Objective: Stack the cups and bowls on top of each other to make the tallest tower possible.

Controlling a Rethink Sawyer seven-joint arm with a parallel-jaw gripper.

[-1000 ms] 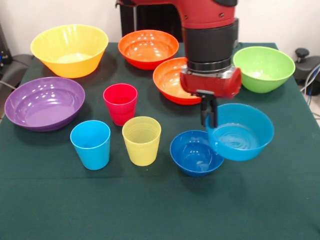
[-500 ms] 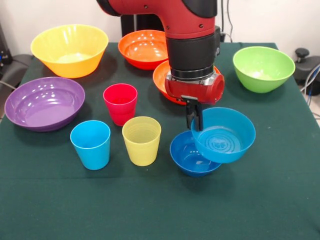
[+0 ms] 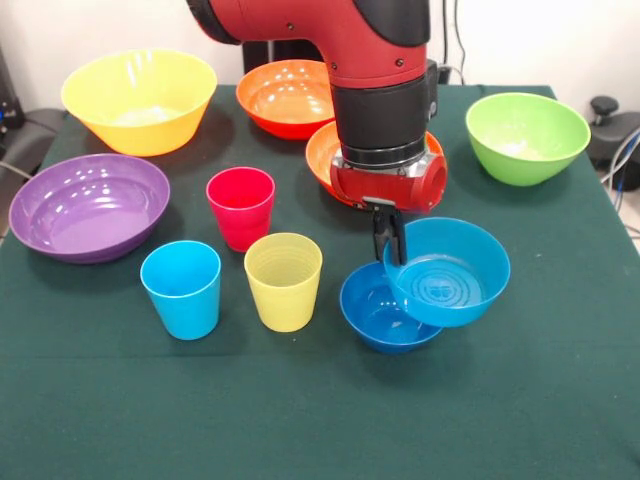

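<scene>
My gripper (image 3: 392, 240) is shut on the left rim of the lighter blue bowl (image 3: 447, 272), which hangs tilted and overlaps the right side of the dark blue bowl (image 3: 375, 305) on the green cloth. To the left stand three upright cups: red-pink (image 3: 241, 207), yellow (image 3: 284, 280) and light blue (image 3: 182, 288). Further back sit the purple bowl (image 3: 88, 206), the large yellow bowl (image 3: 139, 100), two orange bowls (image 3: 290, 97) (image 3: 322, 152) and the lime green bowl (image 3: 527, 137). The nearer orange bowl is mostly hidden behind my arm.
The table's green cloth (image 3: 320, 410) stretches toward the near edge. A black object (image 3: 612, 125) sits off the table at the right.
Carrying the lighter blue bowl, my gripper moved slightly left, so the held bowl overlaps the dark blue bowl a little more. It barely shifted over the last half second.
</scene>
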